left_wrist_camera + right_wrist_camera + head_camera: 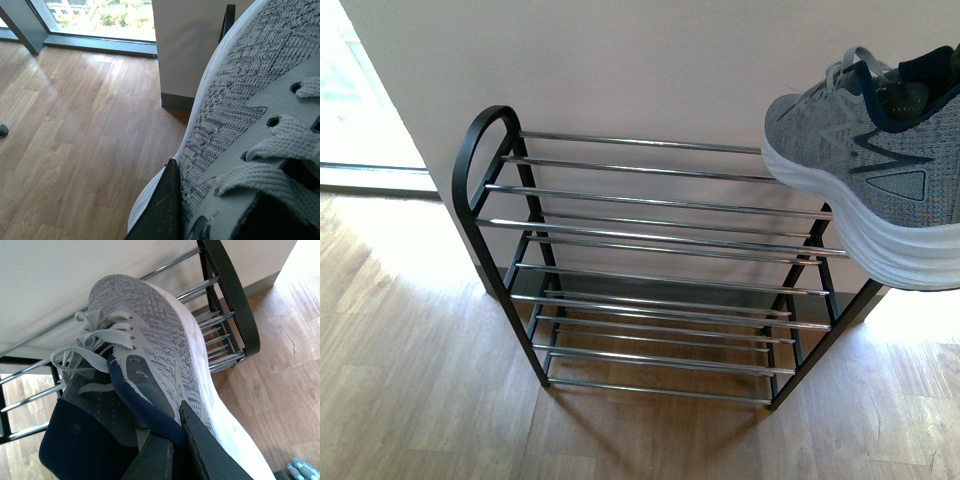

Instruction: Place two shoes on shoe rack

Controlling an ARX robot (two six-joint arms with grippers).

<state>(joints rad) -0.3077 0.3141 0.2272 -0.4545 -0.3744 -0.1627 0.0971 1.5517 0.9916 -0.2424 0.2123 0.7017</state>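
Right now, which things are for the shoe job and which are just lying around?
For the job: grey sneaker, other grey sneaker, black shoe rack.
Just lying about: small dark thing on the floor, pale blue thing on the floor.

A white wall (650,60) is filling the upper middle of the front frame. A wood-plank floor (420,380) is spreading across the lower part. A sunlit window (345,90) is glowing at the upper left.

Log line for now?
right gripper: shut on grey knit white-soled sneaker, at right end of black chrome-barred shoe rack | left gripper: shut on second grey knit sneaker | racked: none visible
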